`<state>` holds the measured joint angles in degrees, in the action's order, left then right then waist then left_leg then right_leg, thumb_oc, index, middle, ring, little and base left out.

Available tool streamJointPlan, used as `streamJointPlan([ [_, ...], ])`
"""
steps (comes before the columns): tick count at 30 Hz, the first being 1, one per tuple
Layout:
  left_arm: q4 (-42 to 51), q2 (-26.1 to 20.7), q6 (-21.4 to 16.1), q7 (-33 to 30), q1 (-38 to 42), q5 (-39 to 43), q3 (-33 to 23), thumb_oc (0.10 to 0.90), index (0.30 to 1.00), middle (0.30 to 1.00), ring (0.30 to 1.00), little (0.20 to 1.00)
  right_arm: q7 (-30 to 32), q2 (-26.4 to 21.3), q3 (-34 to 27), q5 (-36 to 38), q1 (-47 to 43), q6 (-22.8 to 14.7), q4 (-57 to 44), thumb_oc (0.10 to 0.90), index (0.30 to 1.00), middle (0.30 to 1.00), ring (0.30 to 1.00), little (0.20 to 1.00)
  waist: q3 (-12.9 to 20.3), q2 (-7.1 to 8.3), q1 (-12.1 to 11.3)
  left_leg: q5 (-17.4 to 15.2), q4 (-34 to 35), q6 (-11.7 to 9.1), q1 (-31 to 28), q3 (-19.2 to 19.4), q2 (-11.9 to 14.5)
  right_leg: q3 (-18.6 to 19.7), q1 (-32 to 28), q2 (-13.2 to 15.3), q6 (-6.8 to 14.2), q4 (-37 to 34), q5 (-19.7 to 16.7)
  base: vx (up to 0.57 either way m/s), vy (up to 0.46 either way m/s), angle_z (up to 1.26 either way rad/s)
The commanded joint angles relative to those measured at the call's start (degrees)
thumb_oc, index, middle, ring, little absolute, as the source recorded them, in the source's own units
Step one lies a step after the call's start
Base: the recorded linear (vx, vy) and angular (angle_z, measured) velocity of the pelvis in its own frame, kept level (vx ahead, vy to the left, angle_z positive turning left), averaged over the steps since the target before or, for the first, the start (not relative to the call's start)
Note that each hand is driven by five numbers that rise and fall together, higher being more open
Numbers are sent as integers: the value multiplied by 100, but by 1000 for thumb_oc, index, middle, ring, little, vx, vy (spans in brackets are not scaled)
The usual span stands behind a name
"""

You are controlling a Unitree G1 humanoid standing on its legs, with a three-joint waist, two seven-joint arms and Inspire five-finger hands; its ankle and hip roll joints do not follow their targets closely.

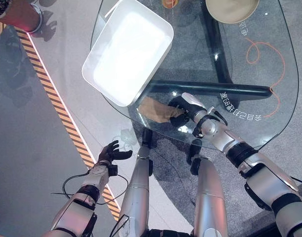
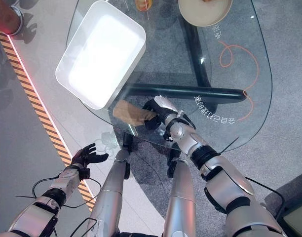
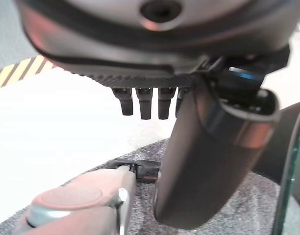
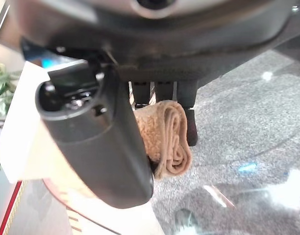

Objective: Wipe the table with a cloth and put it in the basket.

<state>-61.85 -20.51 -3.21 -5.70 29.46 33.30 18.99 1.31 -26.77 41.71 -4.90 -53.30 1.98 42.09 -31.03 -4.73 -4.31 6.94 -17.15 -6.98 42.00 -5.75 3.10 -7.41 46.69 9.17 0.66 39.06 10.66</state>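
One cloth (image 1: 156,109), one white basket (image 1: 127,51), one glass table (image 1: 269,98), and two hands in play. The right hand (image 1: 186,109) is held just above the tabletop near the table's near edge, and its fingers (image 4: 189,115) and thumb are curling round the tan cloth, gripping it; the right wrist view is showing the cloth rolled up into a bundle with a spiral of folds at its end. The cloth's long axis is running roughly along the table's near edge, with its free end pointing away from the hand toward the robot's left, just short of the basket's near corner. The part inside the palm is hidden by the hand. The basket is resting on the table's left end, hanging partly over the edge, its inside washed out bright so nothing in it can be made out. The left hand (image 1: 110,153) is hanging off the table over the floor, well apart from the cloth, fingers loosely relaxed and holding nothing. At the far edge, a beige bowl (image 1: 232,10) is being cut off by the frame.
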Motion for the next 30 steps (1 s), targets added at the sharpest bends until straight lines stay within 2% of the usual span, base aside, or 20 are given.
streamJointPlan([
  [1,-58,9,-208,-109,-25,253,-285,800,900,900,900,900,136,23,-59,-63,-70,-157,-508,100,300,300,300,200,124,55,60,-783,-776,644,-53,660,-598,-92,-204,-444,-36,-831,-581,0,0,0],
  [7,160,3,-665,-220,71,716,-389,800,900,900,900,900,564,-44,-191,139,-132,-137,-198,100,300,300,300,200,124,41,50,-793,-788,646,-52,658,-586,-69,-184,-441,-31,-787,-582,0,0,0],
  [8,275,-4,-843,-347,94,942,-437,800,900,900,900,900,733,-50,-271,255,-132,-91,-133,100,300,300,300,200,124,36,47,-797,-807,650,-40,653,-582,-59,-166,-437,-25,-755,-585,0,0,0],
  [9,330,-19,-879,-377,112,1041,-493,800,900,900,900,900,785,-53,-334,291,-126,-135,-60,100,300,300,300,200,124,30,44,-802,-817,651,-34,649,-581,-57,-159,-434,-23,-739,-582,0,0,0],
  [14,812,-140,-1542,-861,178,1828,-960,800,900,900,900,900,1535,-109,-869,989,-45,-365,171,100,300,300,300,200,124,27,17,-844,-849,664,-19,617,-575,-64,-127,-417,-8,-661,-554,0,0,0],
  [20,1421,-354,-2163,-1222,258,2276,-1466,800,900,900,900,900,2277,-81,-1488,1513,297,-573,-278,100,300,300,300,200,124,59,69,-893,-879,674,-15,584,-580,-27,-101,-448,3,-607,-524,0,0,0],
  [30,2388,-521,-2905,-984,442,2664,-1880,800,900,900,900,900,2418,-117,-2223,1922,719,-1057,-1027,100,300,300,300,200,124,83,190,-1019,-1000,693,33,612,-562,41,-32,-468,-9,-491,-426,1,2,0],
])
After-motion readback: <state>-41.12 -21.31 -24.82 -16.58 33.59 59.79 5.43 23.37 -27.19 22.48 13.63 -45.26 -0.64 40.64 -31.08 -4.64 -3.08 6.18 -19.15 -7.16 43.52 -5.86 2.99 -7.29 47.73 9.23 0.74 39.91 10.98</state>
